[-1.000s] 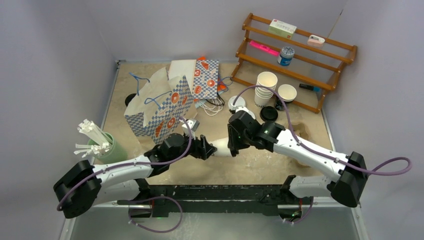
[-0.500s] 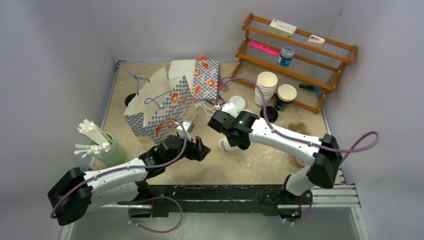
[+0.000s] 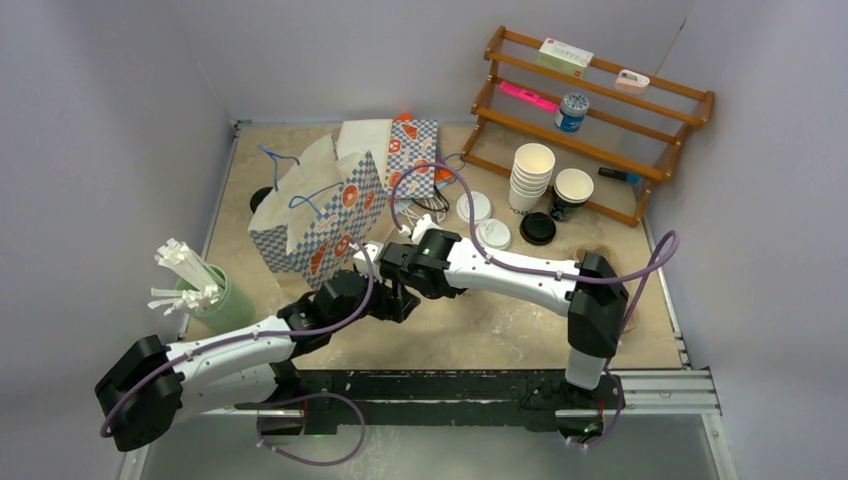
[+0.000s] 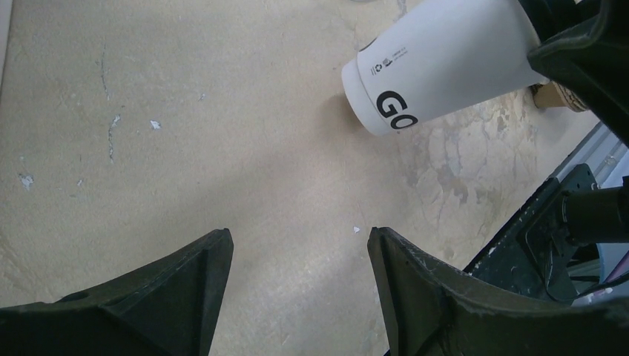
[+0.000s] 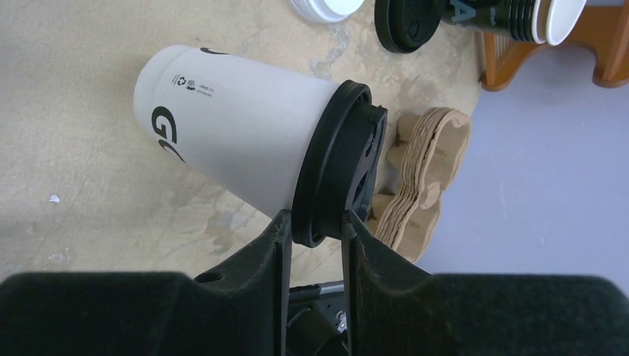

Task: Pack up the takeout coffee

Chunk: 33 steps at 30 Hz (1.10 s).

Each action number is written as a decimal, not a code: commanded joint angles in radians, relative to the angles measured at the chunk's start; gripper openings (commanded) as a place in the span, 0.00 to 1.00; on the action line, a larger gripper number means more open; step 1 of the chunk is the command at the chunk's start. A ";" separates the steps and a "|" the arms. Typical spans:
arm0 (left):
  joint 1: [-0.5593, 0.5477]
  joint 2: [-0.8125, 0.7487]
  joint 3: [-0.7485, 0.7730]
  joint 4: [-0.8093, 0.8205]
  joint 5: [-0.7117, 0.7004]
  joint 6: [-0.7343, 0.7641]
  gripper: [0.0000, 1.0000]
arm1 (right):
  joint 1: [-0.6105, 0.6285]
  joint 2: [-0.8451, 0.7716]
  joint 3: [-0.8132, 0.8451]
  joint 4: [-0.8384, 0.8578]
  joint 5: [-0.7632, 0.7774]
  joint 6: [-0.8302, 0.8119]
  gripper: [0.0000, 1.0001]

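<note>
A beige, scuffed table (image 3: 500, 320) carries a blue-checked paper bag (image 3: 320, 215) standing open at left and a wooden rack (image 3: 600, 100) at the back right. The right arm reaches across the table's middle toward the bag, its right gripper (image 5: 315, 222) clamped narrow on the rim of the black sip lid (image 5: 341, 163) of a takeout coffee cup (image 5: 237, 141). The pale cup, printed "GO", hangs tilted nearly on its side over bare tabletop just in front of the bag, its base pointing toward the left gripper (image 4: 297, 233). That pincer stands wide, nothing between its fingers, close beside the cup but apart from it. Beyond the cup lies a brown moulded cup carrier (image 5: 423, 170). A stack of lidless white cups (image 3: 530, 175) stands by the rack, and a loose black lid (image 3: 538, 228) lies flat just in front of it.
</note>
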 commanded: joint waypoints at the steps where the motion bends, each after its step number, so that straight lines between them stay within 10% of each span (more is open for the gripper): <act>1: -0.006 0.042 0.040 0.055 0.032 0.024 0.71 | 0.010 0.010 0.066 -0.050 0.071 -0.049 0.26; 18: 0.014 -0.007 -0.024 0.050 0.012 -0.031 0.66 | 0.093 0.126 0.048 -0.006 0.083 -0.156 0.34; 33: 0.015 -0.092 -0.084 0.017 0.028 -0.071 0.66 | 0.166 0.160 0.098 -0.043 0.041 -0.109 0.76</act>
